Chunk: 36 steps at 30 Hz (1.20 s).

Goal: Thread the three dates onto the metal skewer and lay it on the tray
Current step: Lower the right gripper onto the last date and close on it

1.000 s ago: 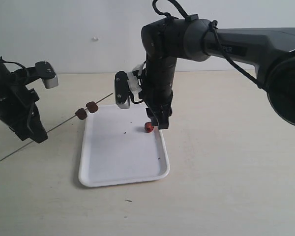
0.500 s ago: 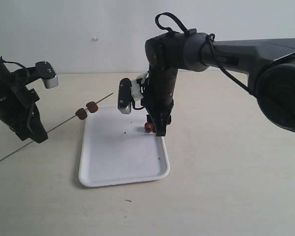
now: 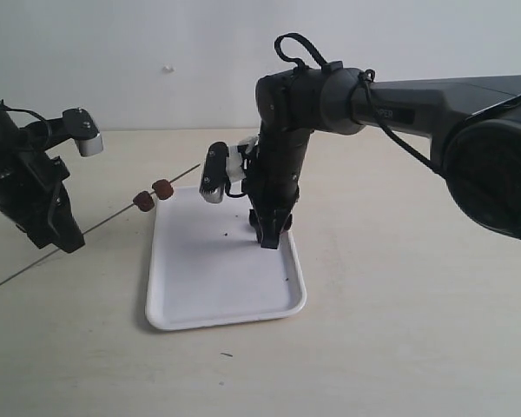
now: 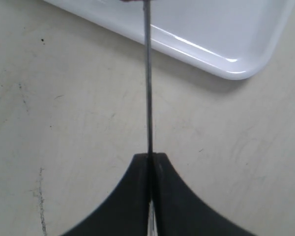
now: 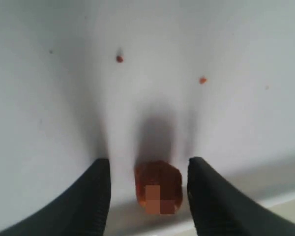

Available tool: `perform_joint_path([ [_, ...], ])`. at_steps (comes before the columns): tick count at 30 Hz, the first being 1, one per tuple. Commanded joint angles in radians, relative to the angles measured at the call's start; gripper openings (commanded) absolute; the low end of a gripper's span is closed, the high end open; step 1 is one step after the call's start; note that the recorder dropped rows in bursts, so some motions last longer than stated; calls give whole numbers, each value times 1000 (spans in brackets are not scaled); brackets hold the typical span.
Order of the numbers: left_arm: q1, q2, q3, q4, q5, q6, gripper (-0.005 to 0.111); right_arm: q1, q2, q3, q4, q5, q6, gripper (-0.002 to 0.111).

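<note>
The right gripper [image 5: 148, 166], spread, is straddling the third date [image 5: 157, 186] on the tray [image 3: 217, 291]. The left gripper [image 4: 150, 158] is pinching the skewer [image 4: 148, 88], with two dates [image 3: 153, 195] sitting beyond its tips. Next move probably needs closing, lifting and aligning.

Reddish-brown dates [image 3: 163, 188], silvery-grey skewer [image 4: 148, 98], white dark-specked tray [image 3: 208, 295].
</note>
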Motion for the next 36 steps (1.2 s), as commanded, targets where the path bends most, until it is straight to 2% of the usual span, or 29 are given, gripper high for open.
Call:
perform_joint_path([
  [1, 3, -4, 3, -9, 4, -5, 0, -4, -4, -1, 18, -1, 30, 47],
  [8, 3, -4, 3, -9, 2, -5, 0, -4, -4, -1, -57, 11, 141, 47],
  [13, 3, -4, 3, -11, 2, -5, 0, -4, -4, -1, -18, 75, 161, 47],
  [19, 3, -4, 3, -16, 2, -5, 0, -4, -14, -1, 166, 125, 104, 47],
  [33, 3, -4, 3, -30, 2, -5, 0, -4, -82, -1, 81, 99, 116, 47],
  [36, 3, -4, 3, -30, 2, -5, 0, -4, -82, -1, 60, 91, -13, 47],
])
